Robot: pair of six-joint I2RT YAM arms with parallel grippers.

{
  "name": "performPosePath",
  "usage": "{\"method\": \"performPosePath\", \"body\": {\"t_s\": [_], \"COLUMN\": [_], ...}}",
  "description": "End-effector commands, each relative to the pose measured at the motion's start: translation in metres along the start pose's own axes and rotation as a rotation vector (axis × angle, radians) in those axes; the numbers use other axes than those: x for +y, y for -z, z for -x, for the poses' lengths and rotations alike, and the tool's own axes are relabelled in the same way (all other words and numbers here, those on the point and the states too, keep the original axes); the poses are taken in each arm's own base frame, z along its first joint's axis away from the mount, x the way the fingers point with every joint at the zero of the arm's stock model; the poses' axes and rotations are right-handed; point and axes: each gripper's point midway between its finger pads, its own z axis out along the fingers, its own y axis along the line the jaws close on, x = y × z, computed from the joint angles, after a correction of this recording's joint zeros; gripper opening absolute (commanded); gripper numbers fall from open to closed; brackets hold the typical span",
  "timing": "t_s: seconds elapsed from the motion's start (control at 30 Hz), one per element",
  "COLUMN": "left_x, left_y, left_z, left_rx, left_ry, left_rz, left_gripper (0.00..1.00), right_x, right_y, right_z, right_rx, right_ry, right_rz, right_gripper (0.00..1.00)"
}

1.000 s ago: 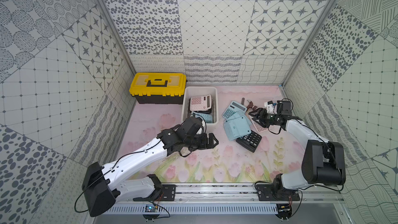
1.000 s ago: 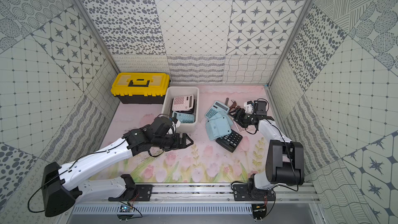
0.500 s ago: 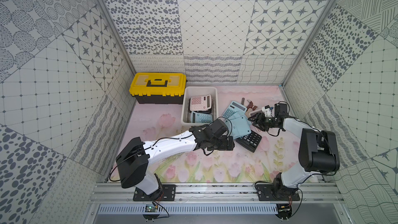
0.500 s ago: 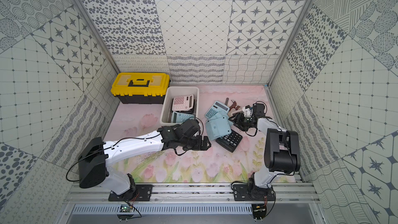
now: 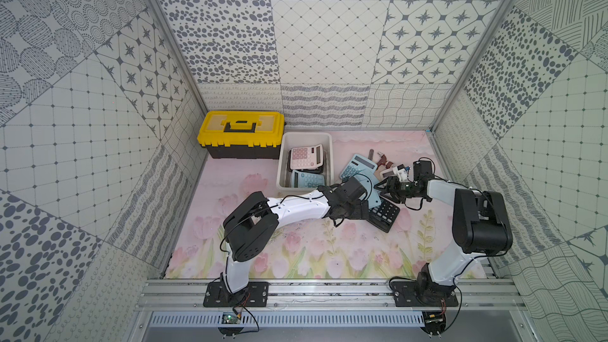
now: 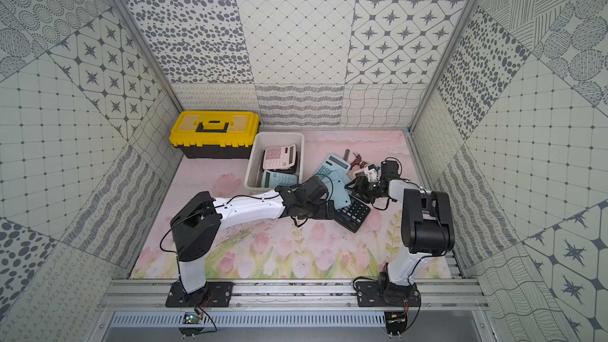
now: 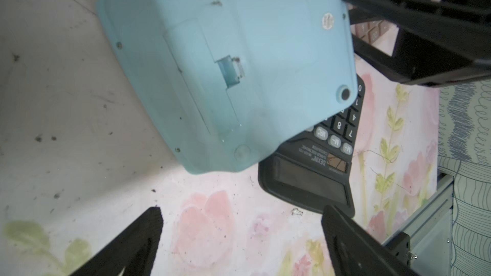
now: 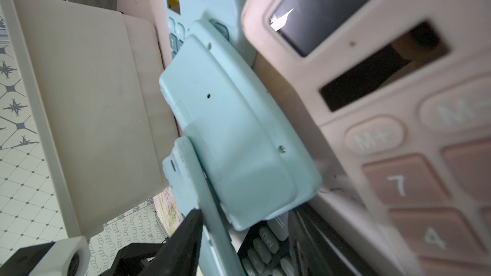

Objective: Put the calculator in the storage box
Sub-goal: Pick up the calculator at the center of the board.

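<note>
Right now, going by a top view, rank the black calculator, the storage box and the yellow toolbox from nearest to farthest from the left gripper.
1. The black calculator: on the mat right at the fingertips of the left gripper.
2. The storage box: farther back, towards the rear wall, with calculators inside.
3. The yellow toolbox: farthest, in the back-left corner beside the box.

Grey-on-white patterned panel walls (image 5: 322,44) enclose a pale pink tulip-printed mat (image 5: 296,251) on three sides; a silver aluminium rail (image 5: 329,291) runs along its near edge.
</note>
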Motion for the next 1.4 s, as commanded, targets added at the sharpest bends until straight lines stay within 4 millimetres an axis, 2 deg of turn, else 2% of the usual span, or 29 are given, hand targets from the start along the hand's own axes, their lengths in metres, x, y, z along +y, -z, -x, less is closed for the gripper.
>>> {"method": "performPosePath", "body": {"t_s": [0.0, 0.17, 0.37, 0.53, 0.7, 0.8, 0.93, 1.07, 1.37], "left_x": [-0.007, -0.006, -0.009, -0.015, -0.02, -0.024, -0.029, -0.03, -0.018], "left_y": [-0.014, -0.018, -0.02, -0.02, -0.018, -0.013, 0.003, 0.028, 0.106], "left_z": [0.025, 0.025, 0.019, 0.016, 0.012, 0.01, 0.007, 0.003, 0.003], "left_rx": [-0.062, -0.04, -0.022, -0.011, -0.001, 0.001, -0.002, -0.016, -0.065], "left_ry": [-0.055, -0.061, -0.069, -0.073, -0.075, -0.078, -0.079, -0.078, -0.054], "left_rz": [-0.059, -0.104, -0.145, -0.186, -0.229, -0.25, -0.265, -0.266, -0.215], "left_gripper": [0.99, 0.99, 0.99, 0.99, 0.99, 0.99, 0.98, 0.99, 0.99], "right_x": [0.002, 0.005, 0.026, 0.033, 0.035, 0.04, 0.046, 0.055, 0.089], "right_y": [-0.002, 0.0, -0.005, -0.011, -0.013, -0.01, -0.004, 0.004, 0.039], "right_z": [-0.007, -0.018, -0.025, -0.03, -0.035, -0.04, -0.044, -0.047, -0.056], "right_rx": [0.005, 0.006, 0.017, 0.038, 0.049, 0.049, 0.042, 0.033, -0.019], "right_ry": [0.043, 0.067, 0.111, 0.101, 0.084, 0.079, 0.071, 0.07, 0.163], "right_rz": [0.001, -0.005, 0.054, 0.118, 0.15, 0.166, 0.181, 0.204, 0.195], "right_gripper": [0.57, 0.58, 0.59, 0.57, 0.51, 0.4, 0.26, 0.15, 0.11]}}
